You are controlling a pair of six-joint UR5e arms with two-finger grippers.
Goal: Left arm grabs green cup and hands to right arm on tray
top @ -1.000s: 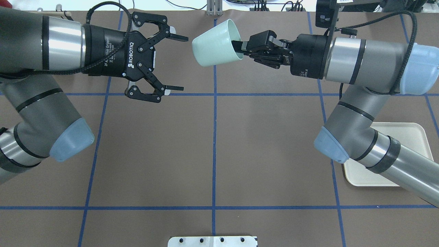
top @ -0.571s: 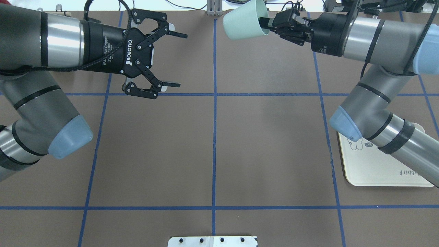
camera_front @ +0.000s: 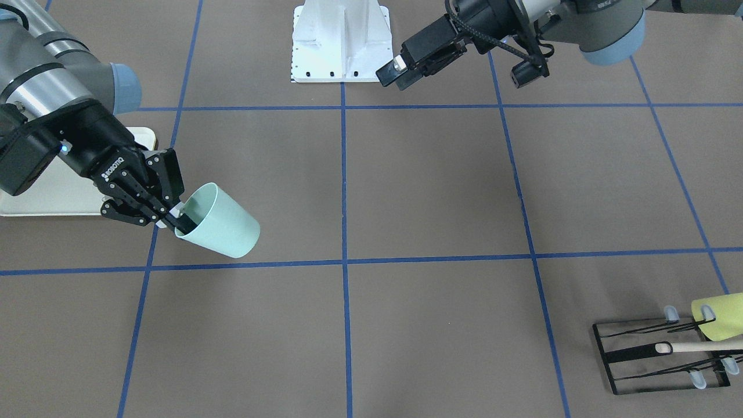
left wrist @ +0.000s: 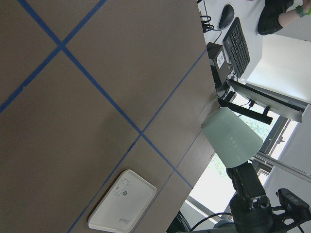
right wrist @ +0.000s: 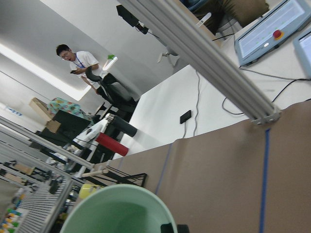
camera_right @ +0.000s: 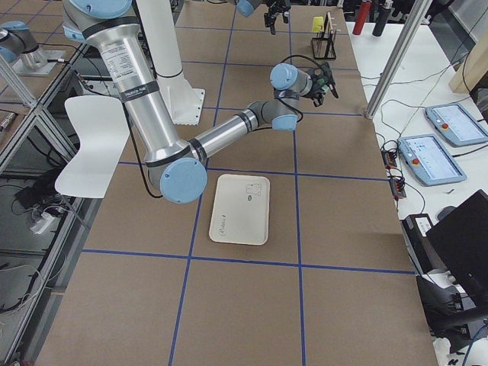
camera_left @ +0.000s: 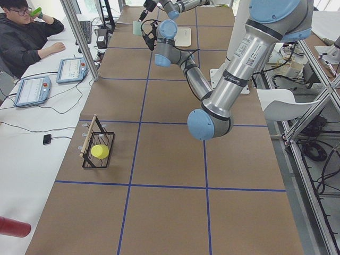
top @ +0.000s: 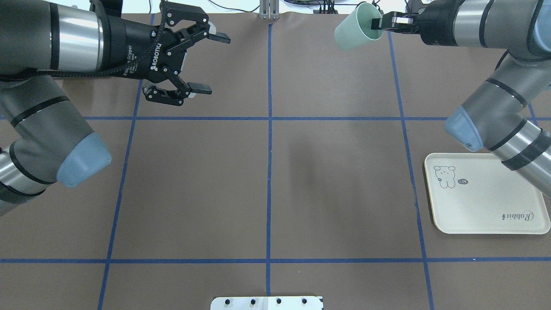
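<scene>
The pale mint-green cup (top: 356, 29) hangs tilted in the air over the table's far right part, away from the tray. My right gripper (top: 379, 23) is shut on its rim, one finger inside and one outside; this also shows in the front view, gripper (camera_front: 174, 219) and cup (camera_front: 223, 225). The cup shows too in the left wrist view (left wrist: 231, 138) and the right wrist view (right wrist: 121, 211). My left gripper (top: 213, 64) is open and empty at the far left, well apart from the cup. The cream tray (top: 486, 206) lies bare at the near right, partly under the right arm.
A black wire rack (camera_front: 662, 354) with a yellow-green cup (camera_front: 722, 316) and a wooden stick stands at the table's far left corner. The white base plate (camera_front: 339, 40) sits at the robot's edge. An operator (camera_left: 26, 37) sits beyond the table's far side.
The right arm has carried the cup right and farther away from the centre line. The open left gripper has drawn back left. The tray is now mostly uncovered.
</scene>
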